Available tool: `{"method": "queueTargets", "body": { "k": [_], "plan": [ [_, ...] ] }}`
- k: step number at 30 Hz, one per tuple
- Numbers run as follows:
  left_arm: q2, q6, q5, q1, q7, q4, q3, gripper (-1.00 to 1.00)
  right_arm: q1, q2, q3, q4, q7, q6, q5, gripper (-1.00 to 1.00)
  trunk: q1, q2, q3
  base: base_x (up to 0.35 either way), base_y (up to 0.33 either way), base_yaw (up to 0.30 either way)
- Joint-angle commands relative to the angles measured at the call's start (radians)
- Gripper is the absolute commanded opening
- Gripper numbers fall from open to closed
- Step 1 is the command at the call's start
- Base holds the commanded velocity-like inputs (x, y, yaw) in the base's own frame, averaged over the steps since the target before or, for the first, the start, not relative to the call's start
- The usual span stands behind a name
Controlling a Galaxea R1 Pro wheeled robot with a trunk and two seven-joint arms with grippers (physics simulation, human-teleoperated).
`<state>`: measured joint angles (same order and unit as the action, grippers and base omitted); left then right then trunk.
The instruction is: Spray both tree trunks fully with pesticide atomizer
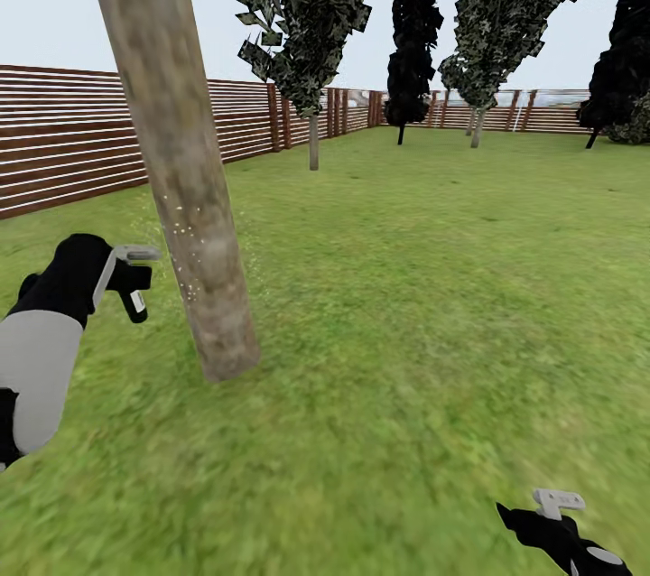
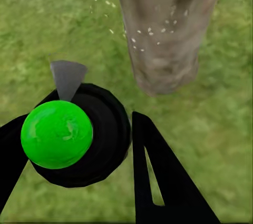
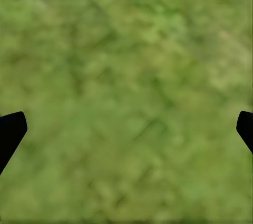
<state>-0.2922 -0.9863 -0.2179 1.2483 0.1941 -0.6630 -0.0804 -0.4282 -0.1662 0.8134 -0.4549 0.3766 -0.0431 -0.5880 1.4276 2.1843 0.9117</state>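
A thick, leaning grey-brown tree trunk (image 1: 185,188) rises from the grass just right of my left gripper (image 1: 129,274). That gripper is shut on the pesticide atomizer (image 1: 135,296), a small dark bottle with a white label. In the left wrist view the atomizer (image 2: 79,139) shows a bright green cap and a grey nozzle aimed at the trunk (image 2: 166,34). Between my black fingers (image 2: 158,176) the bottle sits tight. White pesticide specks (image 1: 185,237) float on and beside the trunk's lower part, and the specks (image 2: 147,31) also dot the bark. My right gripper (image 1: 558,504) hangs open low at the right over grass.
A brown slatted fence (image 1: 63,138) runs along the left and the back. Thin-trunked dark trees (image 1: 311,61) stand far off by the fence. Open lawn (image 1: 433,287) stretches to the right of the trunk. Under the right gripper (image 3: 126,129) is only grass.
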Motion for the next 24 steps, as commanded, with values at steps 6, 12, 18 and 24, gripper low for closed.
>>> {"method": "queueTargets", "body": {
  "k": [6,12,18,24],
  "plan": [
    [0.002,-0.002,-0.01,-0.008,0.01,0.004,-0.005,-1.0,-0.001,0.001,0.009,-0.001,0.007,-0.005,-0.01,1.0,0.0,0.0,0.001,0.0,-0.089,0.203],
    [0.009,-0.002,-0.009,-0.031,0.009,0.012,-0.006,-1.0,-0.001,0.001,0.009,-0.001,0.007,-0.005,-0.01,1.0,0.0,0.0,0.001,0.0,-0.264,0.143],
    [0.023,0.032,-0.001,-0.117,0.006,0.012,-0.008,-1.0,-0.001,0.001,0.009,-0.001,0.007,-0.005,-0.01,1.0,0.0,0.0,0.001,0.0,-0.27,0.002],
    [0.064,0.095,0.009,-0.195,-0.004,0.013,-0.016,-1.0,-0.001,0.002,0.008,-0.001,0.007,-0.005,-0.01,1.0,0.0,0.0,0.001,0.0,-0.27,0.187]
  ]
}}
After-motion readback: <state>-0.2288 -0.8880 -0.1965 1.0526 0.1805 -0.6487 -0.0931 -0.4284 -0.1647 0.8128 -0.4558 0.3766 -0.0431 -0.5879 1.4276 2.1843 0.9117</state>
